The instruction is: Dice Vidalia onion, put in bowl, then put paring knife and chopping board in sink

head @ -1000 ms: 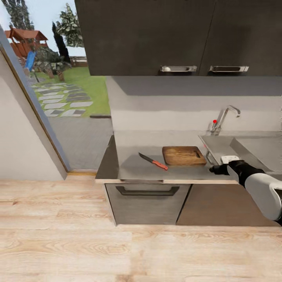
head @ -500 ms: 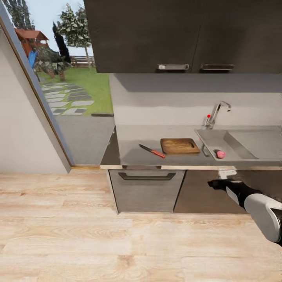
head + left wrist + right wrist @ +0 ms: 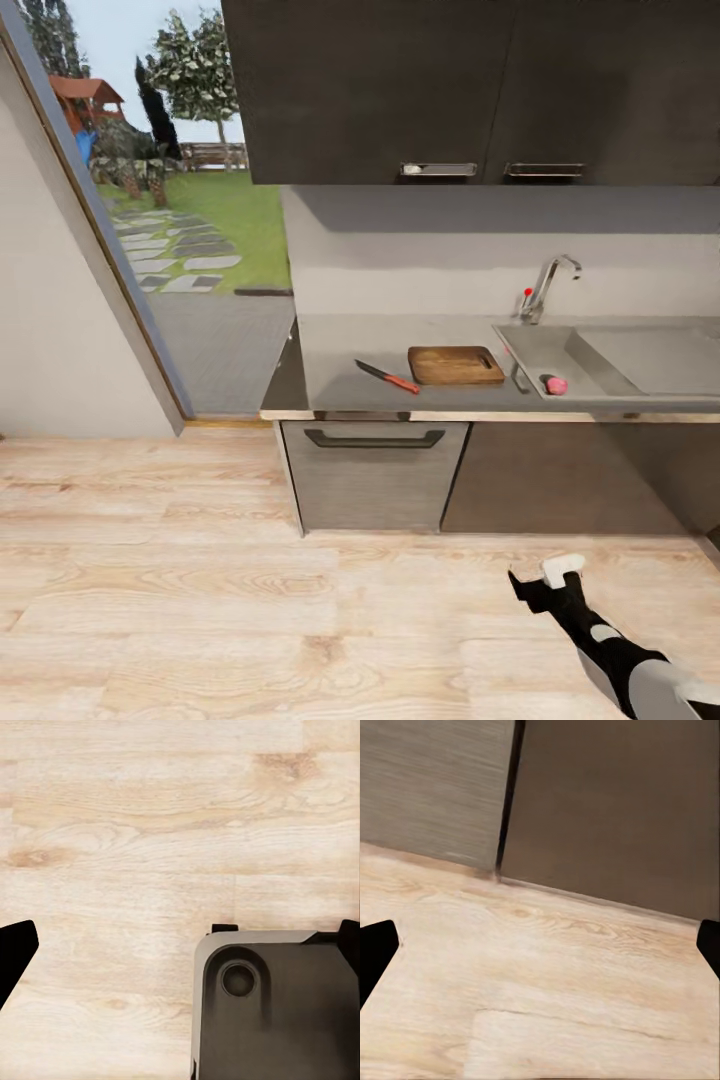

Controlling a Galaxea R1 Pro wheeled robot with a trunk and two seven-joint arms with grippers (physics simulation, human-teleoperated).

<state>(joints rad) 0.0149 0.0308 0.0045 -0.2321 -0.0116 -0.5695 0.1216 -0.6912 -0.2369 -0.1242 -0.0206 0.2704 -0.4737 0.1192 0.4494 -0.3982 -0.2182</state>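
In the head view the small pinkish Vidalia onion (image 3: 556,385) lies in the front left corner of the steel sink (image 3: 640,362). Left of the sink, the wooden chopping board (image 3: 455,365) lies flat on the countertop. The paring knife (image 3: 387,376), with its orange handle, lies beside the board's left edge. The bowl is out of view. My right gripper (image 3: 540,577) hangs low over the floor, far below the counter, open and empty (image 3: 540,945). My left gripper (image 3: 180,945) is open over the floor with nothing between its fingers.
A faucet (image 3: 548,285) stands behind the sink. Dark wall cabinets (image 3: 470,90) hang above the grey counter (image 3: 340,370), and a drawer front (image 3: 372,470) sits below it. A glass door (image 3: 150,230) opens to the garden at left. My dark base (image 3: 277,1009) rests on wooden floor.
The camera has pulled back from the counter, so everything looks smaller and the onion has come into view. My right arm has dropped from counter height to near the floor.
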